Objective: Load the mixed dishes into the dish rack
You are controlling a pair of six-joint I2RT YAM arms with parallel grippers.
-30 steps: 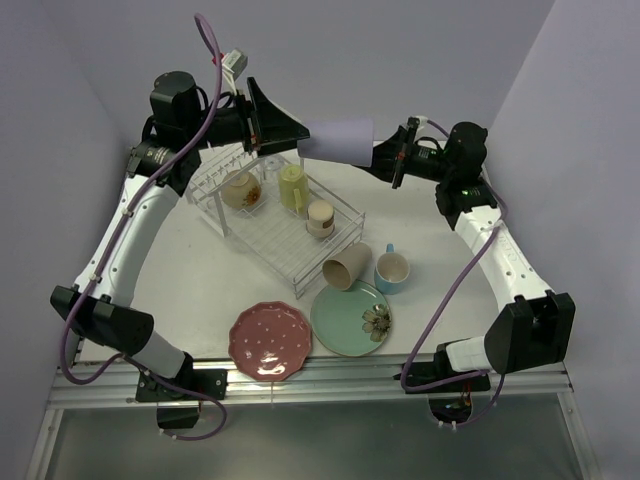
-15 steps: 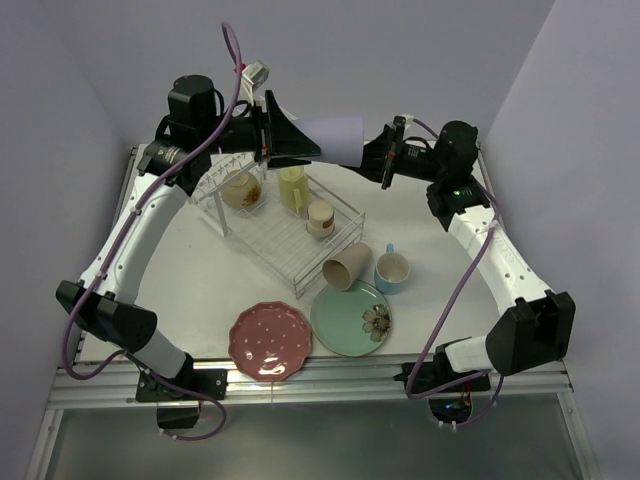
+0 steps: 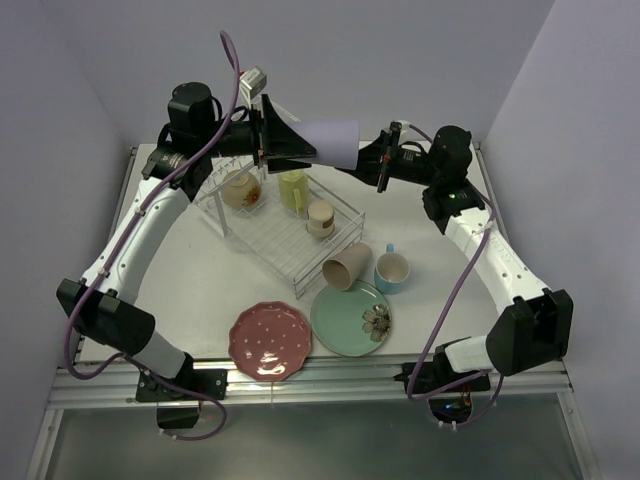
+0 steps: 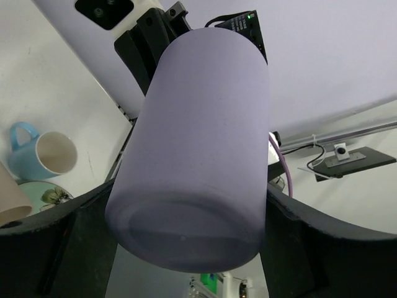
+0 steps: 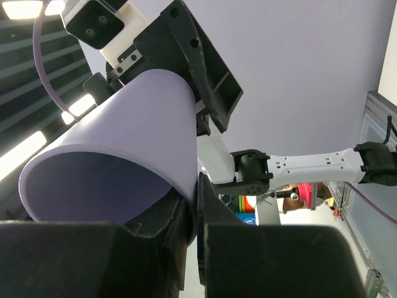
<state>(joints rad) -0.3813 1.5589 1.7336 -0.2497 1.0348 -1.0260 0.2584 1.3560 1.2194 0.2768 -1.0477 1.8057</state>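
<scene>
Both arms reach up and inward over the far side of the table, wrists turned so the grippers face each other. The left arm [image 3: 140, 225] bends at the elbow and levels out; the left gripper [image 3: 300, 148] stands spread wide, its fingers [image 4: 74, 230] close on either side of the lavender cup's [image 3: 332, 142] base. Whether they press it cannot be told. The right arm [image 3: 490, 255] rises steeply – the right gripper [image 3: 372, 165] is pinched tight on the cup's rim.
</scene>
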